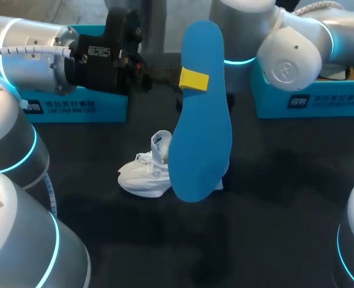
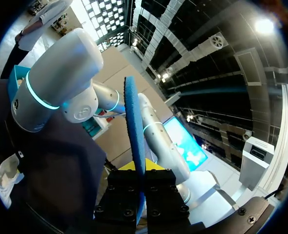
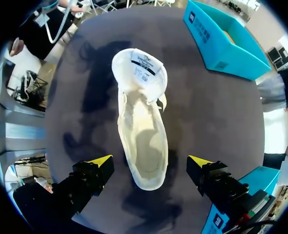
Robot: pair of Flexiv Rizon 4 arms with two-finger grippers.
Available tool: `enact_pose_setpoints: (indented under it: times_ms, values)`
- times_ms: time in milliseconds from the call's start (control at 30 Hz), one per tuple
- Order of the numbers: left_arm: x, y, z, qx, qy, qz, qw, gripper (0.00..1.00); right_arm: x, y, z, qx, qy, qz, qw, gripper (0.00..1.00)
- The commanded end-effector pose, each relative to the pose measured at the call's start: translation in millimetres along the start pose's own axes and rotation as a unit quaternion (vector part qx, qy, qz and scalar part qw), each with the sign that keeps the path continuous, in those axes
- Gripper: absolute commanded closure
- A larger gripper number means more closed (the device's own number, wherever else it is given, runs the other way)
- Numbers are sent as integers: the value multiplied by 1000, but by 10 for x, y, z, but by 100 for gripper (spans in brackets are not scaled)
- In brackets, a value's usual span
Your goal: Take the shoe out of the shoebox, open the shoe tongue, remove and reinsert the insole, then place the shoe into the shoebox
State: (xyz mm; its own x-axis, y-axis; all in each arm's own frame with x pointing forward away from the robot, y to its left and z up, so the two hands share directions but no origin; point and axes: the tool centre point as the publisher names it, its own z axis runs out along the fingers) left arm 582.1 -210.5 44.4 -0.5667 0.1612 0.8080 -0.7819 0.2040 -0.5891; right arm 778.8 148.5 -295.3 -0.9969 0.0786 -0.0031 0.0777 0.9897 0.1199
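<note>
A large blue insole (image 1: 201,114) is held flat above the table, with my left gripper (image 1: 192,79) shut on its far part. In the left wrist view the insole (image 2: 133,131) shows edge-on, pinched between that gripper's (image 2: 140,170) fingers. The white shoe (image 1: 144,173) lies on the black table under and behind the insole. In the right wrist view the shoe (image 3: 143,131) lies straight below, tongue (image 3: 140,68) folded back and its inside bare. My right gripper (image 3: 150,163) hovers open over the heel, one finger on each side and neither touching. In the head view the insole hides that gripper.
One teal shoebox (image 1: 75,108) stands at the back left behind my left arm. A second shoebox (image 1: 312,99) stands at the back right under my right arm (image 1: 291,51). Both boxes show in the right wrist view, one (image 3: 222,41) beyond the shoe's tongue and one (image 3: 227,214) beside the gripper.
</note>
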Motion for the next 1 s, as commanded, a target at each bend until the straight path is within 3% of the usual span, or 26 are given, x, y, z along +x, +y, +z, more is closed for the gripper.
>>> enact_pose_setpoints:
  times_ms: [33,267,433,533,700,867,933,1000]
  values:
    - [-2,12,4,1,0,0,1000,100,-170,203,155,22,6,1,1000,0]
    - [-2,12,4,1,0,0,1000,100,-329,340,440,31,7,-9,999,0]
    - [-2,12,4,1,0,0,1000,100,-330,370,648,28,16,-10,999,0]
    - [-2,12,4,1,0,0,1000,100,-308,361,743,31,23,-5,999,13]
    - [-2,12,4,1,0,0,1000,100,-280,352,858,29,30,0,999,10]
    - [-2,12,4,1,0,0,1000,100,-278,333,970,35,44,3,998,33]
    - [-2,12,4,1,0,0,1000,100,-280,329,981,35,45,5,998,52]
    - [-2,12,4,1,0,0,1000,100,-280,330,989,39,49,5,998,57]
